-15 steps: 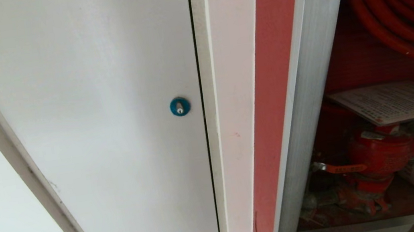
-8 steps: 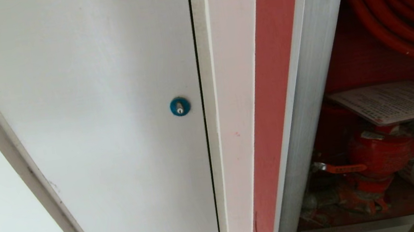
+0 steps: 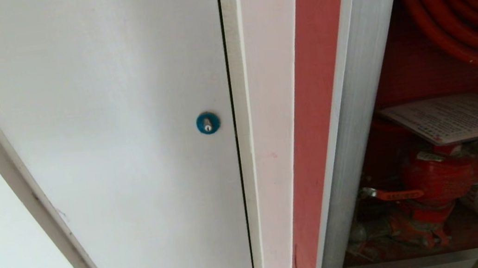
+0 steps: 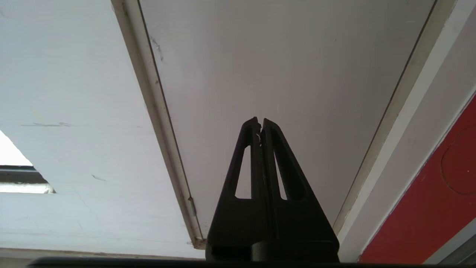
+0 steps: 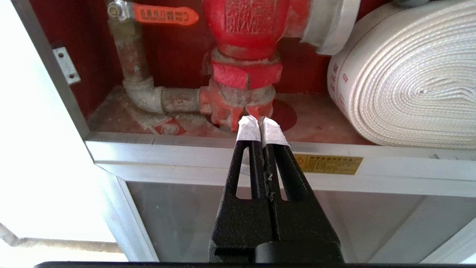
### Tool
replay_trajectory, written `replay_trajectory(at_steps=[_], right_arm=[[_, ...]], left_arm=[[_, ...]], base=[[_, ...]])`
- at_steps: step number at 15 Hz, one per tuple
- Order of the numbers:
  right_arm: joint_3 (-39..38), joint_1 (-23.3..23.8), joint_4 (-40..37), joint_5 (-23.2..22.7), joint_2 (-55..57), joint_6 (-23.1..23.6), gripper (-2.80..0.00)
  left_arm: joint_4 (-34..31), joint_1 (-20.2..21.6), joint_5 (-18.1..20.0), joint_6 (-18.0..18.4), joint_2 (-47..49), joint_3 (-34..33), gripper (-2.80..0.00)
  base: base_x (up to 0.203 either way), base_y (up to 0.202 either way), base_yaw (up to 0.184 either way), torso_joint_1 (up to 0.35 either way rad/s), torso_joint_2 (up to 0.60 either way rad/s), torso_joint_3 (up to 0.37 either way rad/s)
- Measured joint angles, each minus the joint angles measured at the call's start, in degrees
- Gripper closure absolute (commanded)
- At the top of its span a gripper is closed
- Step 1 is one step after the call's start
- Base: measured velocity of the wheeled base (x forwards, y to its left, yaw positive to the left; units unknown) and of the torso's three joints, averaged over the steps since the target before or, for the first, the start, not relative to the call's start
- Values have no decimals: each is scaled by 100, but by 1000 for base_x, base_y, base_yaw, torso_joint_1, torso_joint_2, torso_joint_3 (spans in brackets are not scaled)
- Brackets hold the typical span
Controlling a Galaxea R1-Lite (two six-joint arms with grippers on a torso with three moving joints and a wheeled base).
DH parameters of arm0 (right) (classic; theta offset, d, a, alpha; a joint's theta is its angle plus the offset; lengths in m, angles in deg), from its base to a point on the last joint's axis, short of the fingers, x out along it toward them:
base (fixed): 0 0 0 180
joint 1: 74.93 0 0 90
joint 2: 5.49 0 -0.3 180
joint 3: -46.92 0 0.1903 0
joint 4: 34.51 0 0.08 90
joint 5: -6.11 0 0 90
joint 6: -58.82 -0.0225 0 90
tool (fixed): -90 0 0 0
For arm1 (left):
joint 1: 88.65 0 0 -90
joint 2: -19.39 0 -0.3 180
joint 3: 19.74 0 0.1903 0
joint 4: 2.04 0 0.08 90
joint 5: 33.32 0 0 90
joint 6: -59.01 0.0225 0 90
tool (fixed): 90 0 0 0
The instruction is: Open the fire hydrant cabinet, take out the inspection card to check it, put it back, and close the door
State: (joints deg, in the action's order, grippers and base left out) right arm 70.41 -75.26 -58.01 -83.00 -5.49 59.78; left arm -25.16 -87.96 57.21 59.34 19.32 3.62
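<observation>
The right claw (image 5: 262, 126) points into the fire hydrant cabinet (image 5: 193, 149), just short of its sill. Straight ahead of the claw stands the valve (image 5: 245, 26), with the pipe elbow (image 5: 143, 95) to one side of it and the rolled hose (image 5: 405, 82) to the other. The inspection card (image 3: 456, 117) lies on top of the valve, under the hose reel (image 3: 464, 4). A glass panel (image 5: 178, 219) sits under the sill, below the claw. The left claw (image 4: 259, 124) faces the plain door (image 4: 279, 67); the lock (image 3: 208, 123) is near that door's edge toward the cabinet.
</observation>
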Motion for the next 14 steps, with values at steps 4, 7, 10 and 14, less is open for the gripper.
replay_trajectory(at_steps=[4,7,10,14], right_arm=[[-10,0,11,-21,0,-143,0],[-10,0,21,-15,0,-335,0],[-12,0,21,-12,0,-338,0],[-12,0,21,-12,0,-335,0]], left_arm=[[0,0,0,0,0,0,0],[0,0,-1,0,0,0,0],[0,0,0,2,0,0,0],[0,0,0,2,0,0,0]], base=[[0,0,0,0,0,0],[0,0,0,0,0,0],[0,0,0,0,0,0],[0,0,0,0,0,0]])
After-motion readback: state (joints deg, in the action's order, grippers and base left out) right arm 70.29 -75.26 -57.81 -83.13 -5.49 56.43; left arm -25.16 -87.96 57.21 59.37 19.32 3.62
